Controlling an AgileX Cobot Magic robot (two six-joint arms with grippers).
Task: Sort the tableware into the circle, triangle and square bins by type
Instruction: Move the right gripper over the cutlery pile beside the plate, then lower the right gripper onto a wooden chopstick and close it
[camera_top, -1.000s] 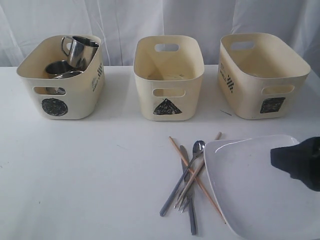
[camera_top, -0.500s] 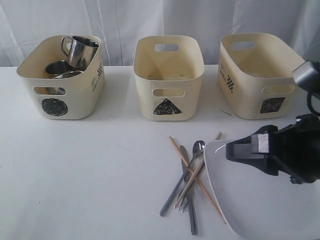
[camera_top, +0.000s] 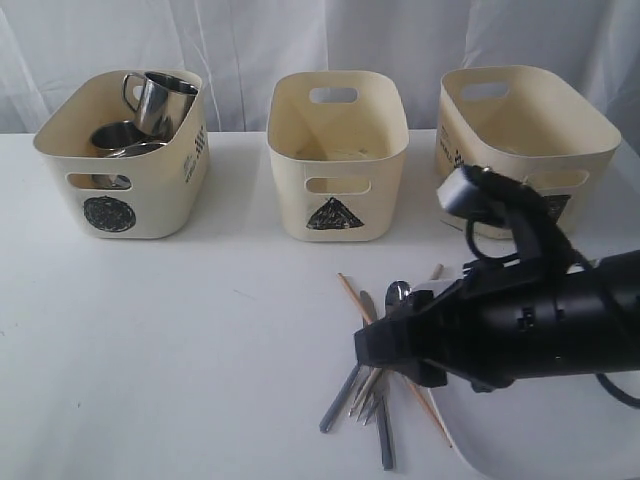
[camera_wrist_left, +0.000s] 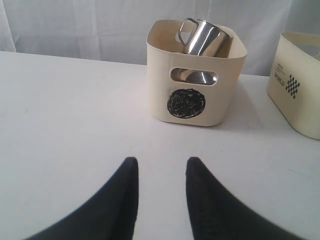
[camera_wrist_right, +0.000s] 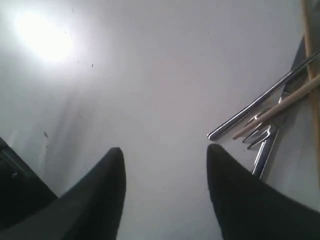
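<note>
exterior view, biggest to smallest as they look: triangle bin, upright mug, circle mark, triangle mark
1. triangle bin
2. upright mug, partly sunk in its bin
3. circle mark and triangle mark: about alike, not ranked

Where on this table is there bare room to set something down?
Widest: the bare tabletop in front of the circle bin, left of the cutlery pile. Narrow strips flank the triangle bin. Crowded on the right: cutlery, plate and the right gripper.
</note>
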